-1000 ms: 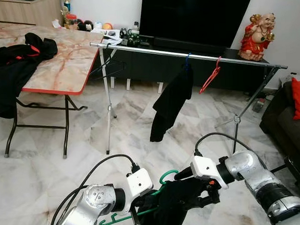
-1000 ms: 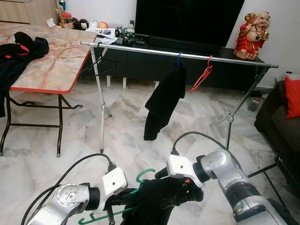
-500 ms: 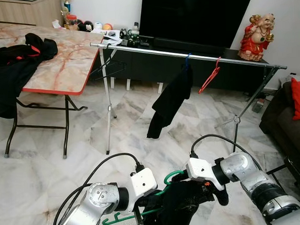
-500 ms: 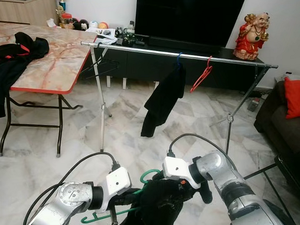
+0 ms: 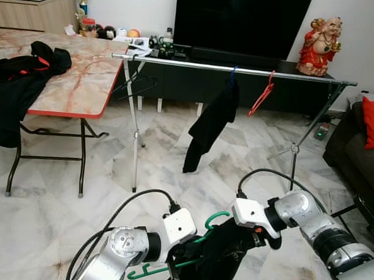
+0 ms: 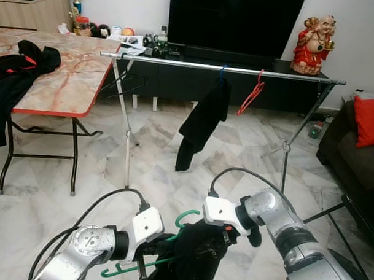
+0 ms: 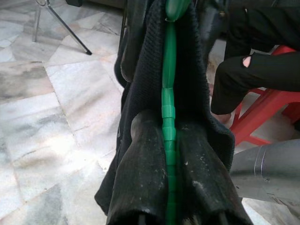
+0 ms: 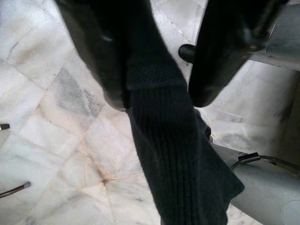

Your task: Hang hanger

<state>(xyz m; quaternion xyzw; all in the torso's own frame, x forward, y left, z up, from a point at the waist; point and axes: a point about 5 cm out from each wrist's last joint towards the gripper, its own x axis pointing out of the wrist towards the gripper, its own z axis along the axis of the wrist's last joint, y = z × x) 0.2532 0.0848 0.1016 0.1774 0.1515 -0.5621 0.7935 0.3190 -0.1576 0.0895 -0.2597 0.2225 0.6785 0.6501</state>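
The step in hand was dressing the green hanger (image 5: 197,247) with the black garment (image 5: 225,255), well short of the drying rail (image 5: 233,69) and low in front of it. The left claw (image 7: 168,140) was clenched on the hanger's green bar, cloth folded to either side of it. The right claw (image 8: 154,89) gripped a fold of the black garment, though whether its fingers pinched firmly or merely bracketed the cloth was hard to judge.

Judging by this, the next move called for seating the garment squarely on the hanger, then carrying both up to the rail, to a free stretch near the hung black garment (image 5: 211,124) and the empty red hanger (image 5: 260,95).

Against the frame a second earlier, the right claw had barely moved, and the garment hung much the same between the claws. The hung black garment on the rail had swung slightly
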